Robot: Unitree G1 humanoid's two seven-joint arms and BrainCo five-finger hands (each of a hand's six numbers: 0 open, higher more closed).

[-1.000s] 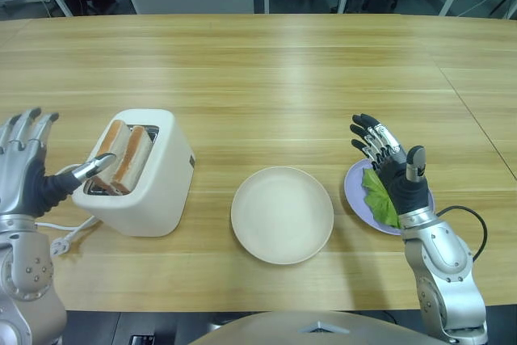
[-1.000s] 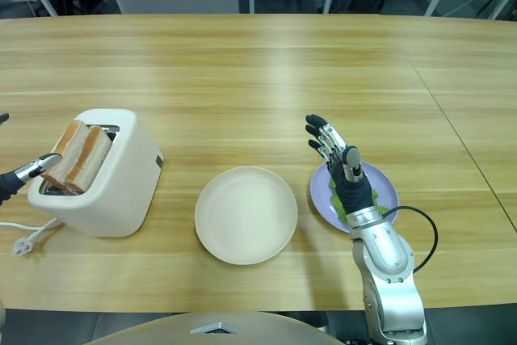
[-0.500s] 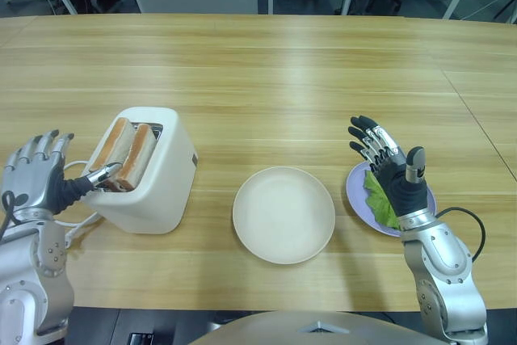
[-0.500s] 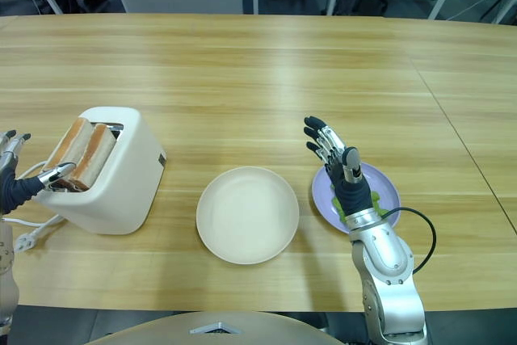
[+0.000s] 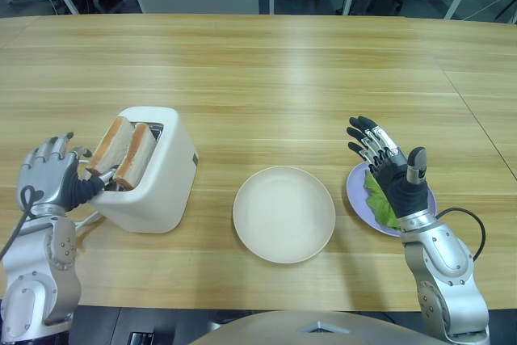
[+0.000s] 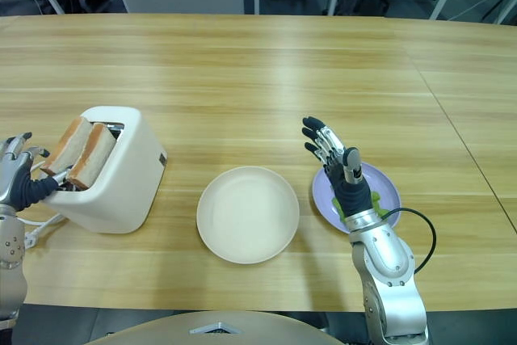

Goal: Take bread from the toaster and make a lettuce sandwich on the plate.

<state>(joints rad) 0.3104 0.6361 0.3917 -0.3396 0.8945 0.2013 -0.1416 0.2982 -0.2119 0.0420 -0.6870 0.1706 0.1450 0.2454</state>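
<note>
A white toaster (image 5: 153, 175) stands at the left of the wooden table with two bread slices (image 5: 121, 149) sticking up from its slots. My left hand (image 5: 55, 178) is beside the toaster's left side, fingers spread and raised. Its thumb points at the base of the nearer slice and grasps nothing. An empty cream plate (image 5: 283, 214) lies in the middle near the front. To its right, a small purple plate (image 6: 384, 186) holds a green lettuce leaf (image 5: 376, 197). My right hand (image 5: 388, 166) hovers open above that leaf, fingers spread and pointing away from me.
The toaster's white cord and plug (image 6: 32, 230) trail by the front left edge under my left hand. A black cable (image 5: 467, 214) loops beside my right forearm. Wide bare tabletop stretches behind everything; desks and chair legs stand beyond the far edge.
My left hand has dropped lower and drawn in close to the toaster's left side, thumb by the bread. The right hand has stayed over the lettuce. The view shifted slightly.
</note>
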